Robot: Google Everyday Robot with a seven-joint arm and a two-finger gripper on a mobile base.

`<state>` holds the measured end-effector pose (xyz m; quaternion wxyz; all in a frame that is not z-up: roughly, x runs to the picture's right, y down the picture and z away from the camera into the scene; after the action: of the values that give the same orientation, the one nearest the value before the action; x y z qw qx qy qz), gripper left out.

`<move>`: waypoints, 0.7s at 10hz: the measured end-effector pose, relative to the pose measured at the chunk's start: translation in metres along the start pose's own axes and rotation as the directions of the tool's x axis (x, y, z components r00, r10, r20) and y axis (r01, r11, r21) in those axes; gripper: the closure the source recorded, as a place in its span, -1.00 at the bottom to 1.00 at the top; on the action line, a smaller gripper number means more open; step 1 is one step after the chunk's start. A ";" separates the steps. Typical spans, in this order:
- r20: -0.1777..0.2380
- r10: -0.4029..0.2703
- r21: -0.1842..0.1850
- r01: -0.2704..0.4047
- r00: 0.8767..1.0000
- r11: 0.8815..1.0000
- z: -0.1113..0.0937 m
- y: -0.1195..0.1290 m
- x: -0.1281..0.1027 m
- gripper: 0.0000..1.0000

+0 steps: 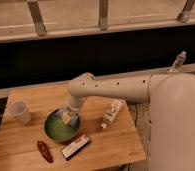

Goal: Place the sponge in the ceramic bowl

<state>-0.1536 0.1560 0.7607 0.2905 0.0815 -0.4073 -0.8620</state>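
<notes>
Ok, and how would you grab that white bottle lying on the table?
Grab the white bottle around its middle, coming straight down from above. It lies flat on its side on the table, long and narrow, so squeezing across its narrow width probably fits best. The gripper hangs over the green bowl, just left of it.

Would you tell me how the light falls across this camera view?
Camera view: warm light on the wooden table; the dark band behind it is darkest; the pale arm is brightest; the gripper hangs low over the ceramic bowl, no glare there.
</notes>
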 end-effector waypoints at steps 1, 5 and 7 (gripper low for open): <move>-0.001 0.001 -0.001 -0.001 1.000 1.000 0.000 0.001 0.000 -0.05; -0.001 0.001 -0.001 -0.001 1.000 1.000 0.000 0.001 0.000 -0.60; -0.001 0.002 -0.001 -0.002 1.000 1.000 -0.001 0.001 -0.001 -0.60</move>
<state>-0.1526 0.1556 0.7610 0.2916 0.0812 -0.4069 -0.8619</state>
